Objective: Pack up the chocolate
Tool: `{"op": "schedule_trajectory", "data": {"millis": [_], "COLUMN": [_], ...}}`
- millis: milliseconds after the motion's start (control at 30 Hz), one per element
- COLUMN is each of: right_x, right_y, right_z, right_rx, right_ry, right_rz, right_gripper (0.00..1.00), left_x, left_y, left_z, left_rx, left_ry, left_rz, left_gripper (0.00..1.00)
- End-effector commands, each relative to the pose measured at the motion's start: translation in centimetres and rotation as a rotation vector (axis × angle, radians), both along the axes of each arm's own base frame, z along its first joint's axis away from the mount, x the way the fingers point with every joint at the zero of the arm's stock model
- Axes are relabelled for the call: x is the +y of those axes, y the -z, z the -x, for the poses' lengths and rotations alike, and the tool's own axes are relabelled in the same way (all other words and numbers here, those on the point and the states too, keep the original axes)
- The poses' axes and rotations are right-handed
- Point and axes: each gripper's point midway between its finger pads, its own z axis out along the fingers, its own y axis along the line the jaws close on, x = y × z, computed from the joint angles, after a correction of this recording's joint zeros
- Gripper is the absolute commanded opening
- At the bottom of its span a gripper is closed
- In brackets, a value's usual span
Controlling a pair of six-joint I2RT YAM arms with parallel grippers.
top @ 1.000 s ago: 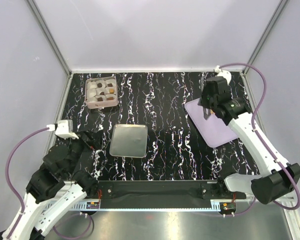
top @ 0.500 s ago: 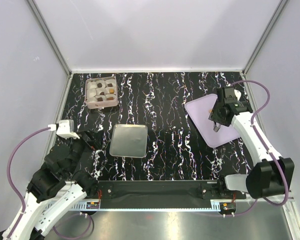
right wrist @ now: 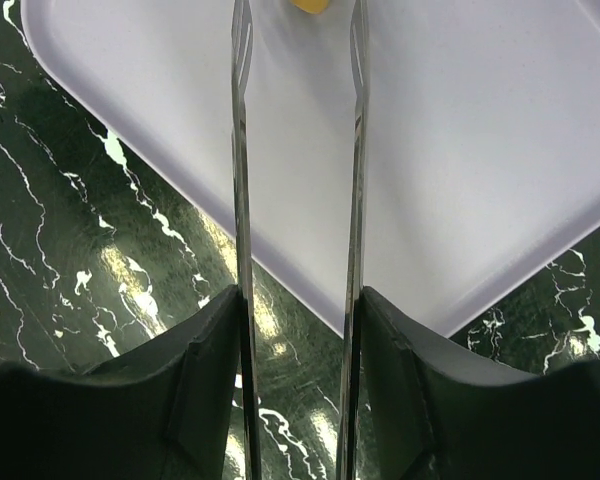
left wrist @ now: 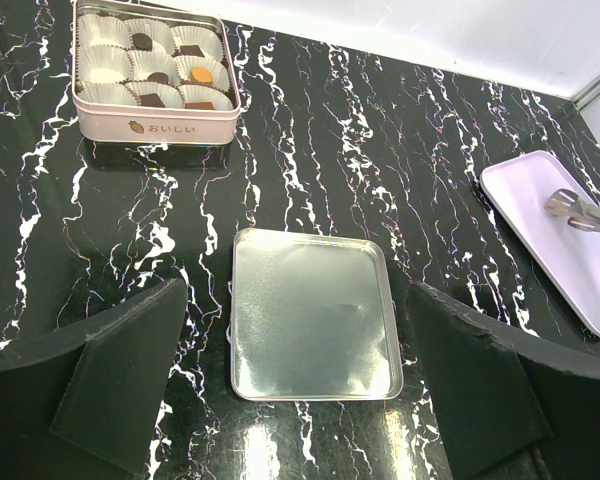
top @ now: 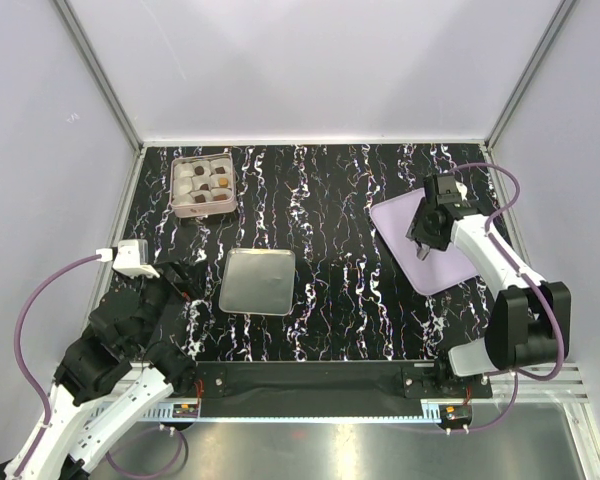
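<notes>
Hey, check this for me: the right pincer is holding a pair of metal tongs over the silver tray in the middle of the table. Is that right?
Not quite. The right pincer does hold the metal tongs, but over the lavender tray at the right side of the table, not over the silver tray in the middle. The right wrist view shows this.

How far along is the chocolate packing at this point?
Done: the tin holds chocolates in about six cups; the left column looks empty. In hand: right fingers hold tongs straddling a tan piece on the lavender tray. Left: carry it over and fill the empty cups.
</notes>
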Motion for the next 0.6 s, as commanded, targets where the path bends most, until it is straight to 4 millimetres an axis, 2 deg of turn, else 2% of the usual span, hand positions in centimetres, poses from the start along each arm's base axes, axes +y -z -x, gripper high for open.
{"op": "schedule_trajectory", "data": {"millis": [0,300,567], "right_x": [0.0,0.0,0.8], "right_y": [-0.5,0.3,0.1], "right_z": [-1.9,-3.0,-3.5], "right_rx": [-0.059,-0.046,-0.066], "right_ry": [0.015,0.007,-0.026], "right_rz": [-0.010,-0.003,-0.038], "right_gripper": [0.55,0.54,0.53], "left_x": [-0.4,-0.4,-0.3], "left_y": [-1.3,-1.3,-1.3], "left_z": [-0.4,-0.5,-0.4], "left_rx": [-0.043,-0.041,-0.042], "left_ry": [0.007,0.005,0.000], "left_rz": [0.031,0.028,0.027], "left_gripper": [0.99,0.99,0.99]}}
